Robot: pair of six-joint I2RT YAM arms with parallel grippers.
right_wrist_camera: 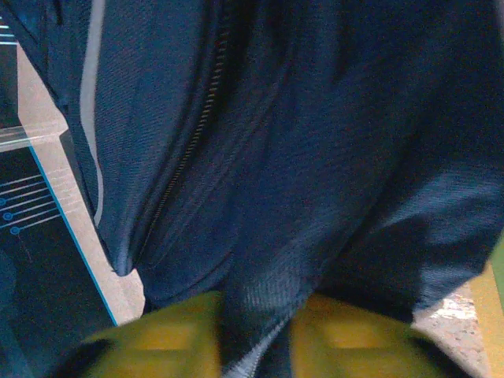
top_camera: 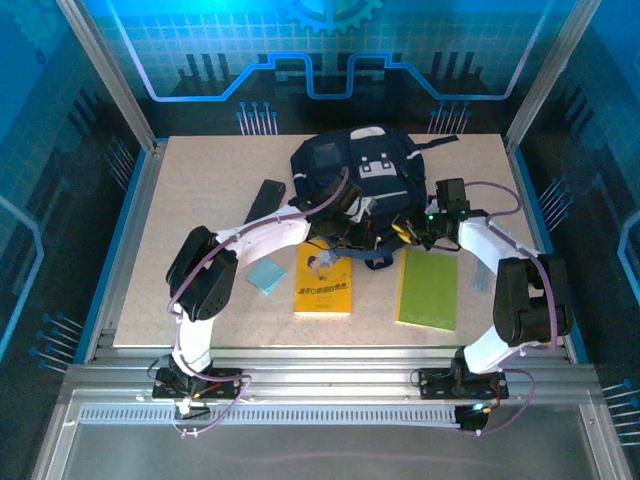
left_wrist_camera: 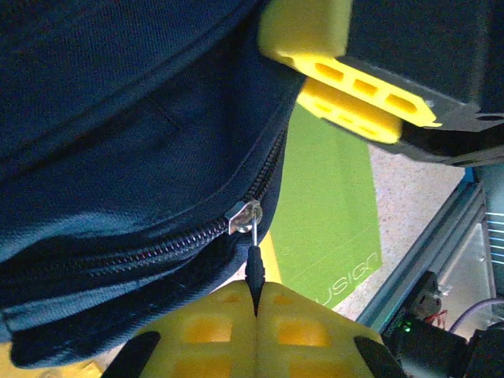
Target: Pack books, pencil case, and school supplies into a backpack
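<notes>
Left wrist view: the left gripper (left_wrist_camera: 256,298) has its 2 yellow fingers pressed together on the black pull tab (left_wrist_camera: 253,272), which hangs from the silver slider (left_wrist_camera: 244,216). The zipper (left_wrist_camera: 157,248) looks closed to the left of the slider. It runs from lower left toward the upper right of the frame, then bends upward.

In the right wrist view the right gripper (right_wrist_camera: 256,337) appears clamped on a fold of navy fabric that rises between its blurred fingers.

From above, the backpack (top_camera: 362,168) lies flat at upper centre of the table (top_camera: 200,180), front pockets up, with its long axis running top to bottom in the frame. Which end is its top I cannot tell.

Below it the orange-yellow book (top_camera: 323,283) and the lime-green book (top_camera: 428,288) lie side by side, also lengthwise top to bottom. The light-blue pad (top_camera: 267,277) sits left of them. The black pencil case (top_camera: 267,200) lies at the backpack's left, leaning slightly right.

- **Tab slip:** the tab is thin and held only at its tip, so a pull off the zipper's line could slip it free.
- **Jam:** the slider could also catch at the bend.
- **Bag drag:** if the right-hand fold slips, the whole bag would likely drag instead of opening.
</notes>
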